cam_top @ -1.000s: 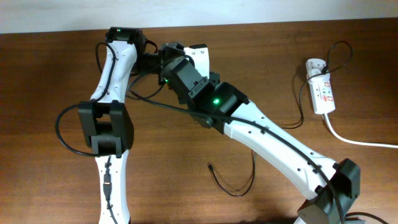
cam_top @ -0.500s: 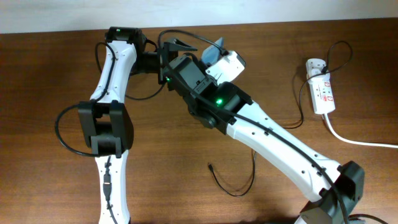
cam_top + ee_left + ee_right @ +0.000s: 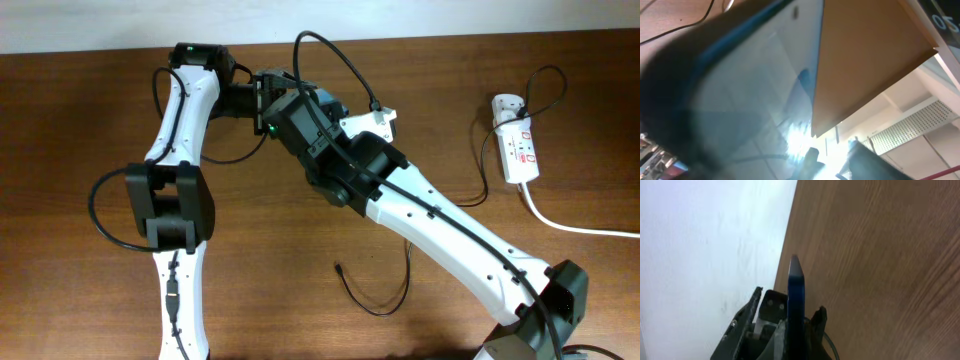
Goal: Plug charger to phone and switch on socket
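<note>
The phone shows edge-on as a thin blue slab (image 3: pixel 795 295) in the right wrist view, clamped between my right gripper's (image 3: pixel 796 330) fingers above the table. In the overhead view only a bluish sliver of the phone (image 3: pixel 330 102) shows between the two wrists at the back. My left gripper (image 3: pixel 262 95) is right beside it. The left wrist view is filled by a blurred glassy surface (image 3: pixel 740 90), and its jaws are unclear. The charger's black cable (image 3: pixel 405 270) lies on the table with its plug tip (image 3: pixel 340 266) free. The socket (image 3: pixel 520 150) lies at the far right.
The socket's thick white cord (image 3: pixel 585 229) runs off the right edge. A white adapter (image 3: pixel 508 104) sits at the strip's far end with a black cable loop. The wooden table (image 3: pixel 80 120) ends at a white wall at the back. Both arms cross the middle.
My right wrist has turned with the phone, which now stands on edge. The left arm has hardly moved.
</note>
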